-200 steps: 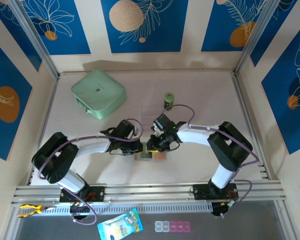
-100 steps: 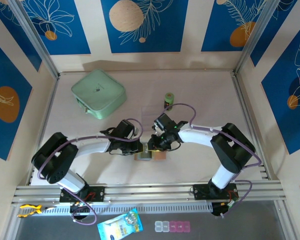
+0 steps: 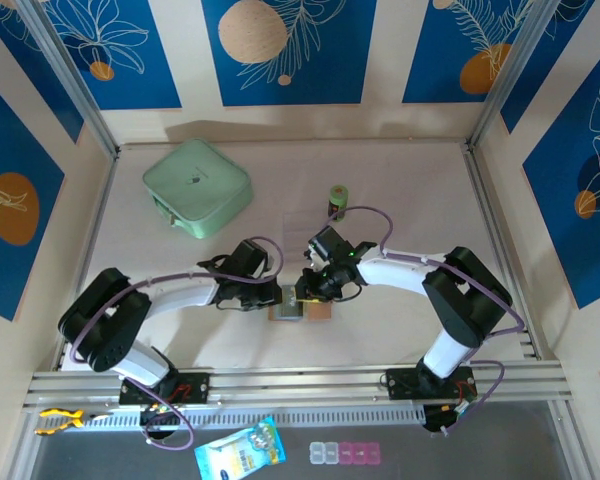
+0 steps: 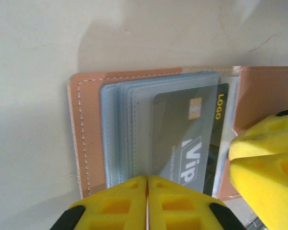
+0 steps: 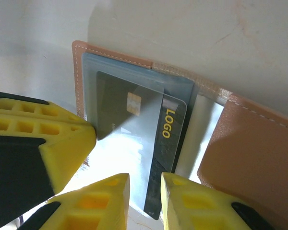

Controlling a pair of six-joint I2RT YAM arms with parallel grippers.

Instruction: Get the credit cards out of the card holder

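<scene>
I am looking at the card holder (image 3: 321, 312) lying open on the desk (image 3: 420, 180), close to the near edge and midway between the two arms, and both end effectors are crowding over it. Through the left wrist camera I am seeing the left end effector (image 4: 147, 188) with its yellow fingers pressed together, sitting at the lower edge of the grey clear sleeves (image 4: 120, 129); I cannot tell whether a sleeve is caught between them. A dark card (image 4: 189, 139) printed with LOGO and Vip is sticking part of the way out of a sleeve toward the fold of the holder. Through the right wrist camera I am seeing the right end effector (image 5: 145, 184) holding its fingers a little apart, and one end of that card is showing in the gap; I cannot tell whether the fingers are touching it. A mint-green case (image 3: 197, 187) is sitting well apart at the far left of the desk
</scene>
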